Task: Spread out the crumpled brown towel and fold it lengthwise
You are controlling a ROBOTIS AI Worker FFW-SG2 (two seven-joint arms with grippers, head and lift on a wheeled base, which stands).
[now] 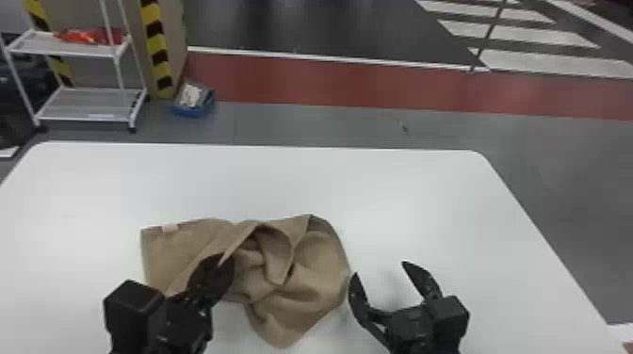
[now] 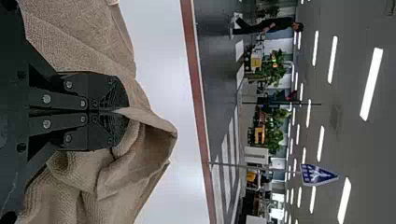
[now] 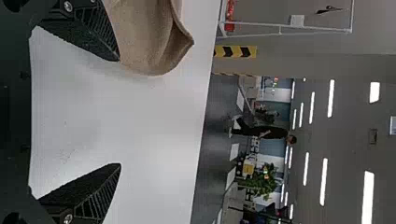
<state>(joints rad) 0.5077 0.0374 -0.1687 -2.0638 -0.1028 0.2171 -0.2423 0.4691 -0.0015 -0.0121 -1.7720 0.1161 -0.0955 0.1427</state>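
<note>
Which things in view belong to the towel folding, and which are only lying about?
For the job:
brown towel, crumpled on the white table
left claw, shut on the towel
right claw, open beside it

Only lying about:
blue container on the floor
red things on the white cart

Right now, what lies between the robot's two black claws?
In the head view, much of the crumpled brown towel, from the left gripper nearly to the right gripper.
</note>
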